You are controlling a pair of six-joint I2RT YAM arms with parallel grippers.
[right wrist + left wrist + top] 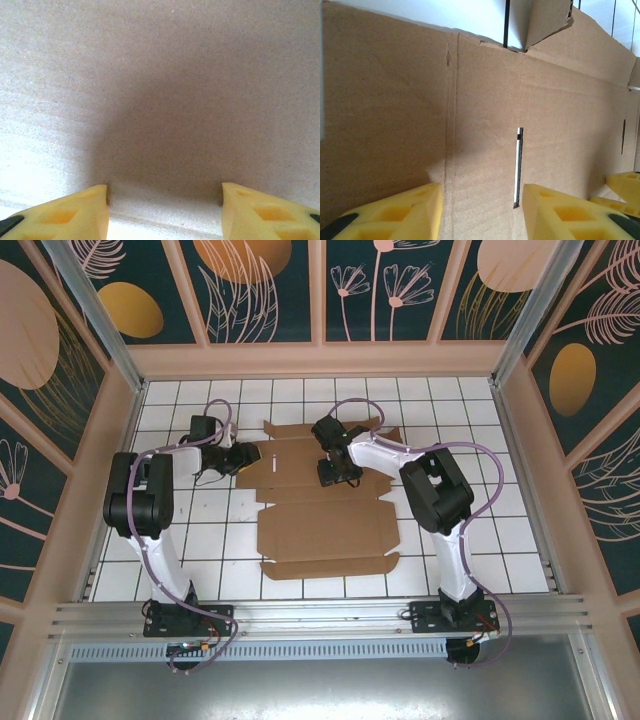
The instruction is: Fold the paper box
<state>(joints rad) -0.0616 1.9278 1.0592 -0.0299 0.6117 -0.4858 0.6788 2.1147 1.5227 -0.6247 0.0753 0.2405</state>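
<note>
The paper box (325, 530) lies as a flat brown die-cut sheet in the middle of the tiled table, flaps spread out. My left gripper (247, 457) is moving at the sheet's left rear edge; its yellow fingers (410, 212) stand open over bare cardboard (485, 125), a narrow slot (518, 167) just inside the right finger. My right gripper (338, 473) presses down on the rear panel. In the right wrist view its yellow fingers (75, 210) are spread wide against the cardboard surface (165, 100), with nothing between them.
The white tiled tabletop (470, 440) is ringed by dark patterned walls in tan frames (320, 360). An aluminium rail (320, 615) runs along the near edge, where both arm bases are bolted. Bare tiles lie to the left and right of the sheet.
</note>
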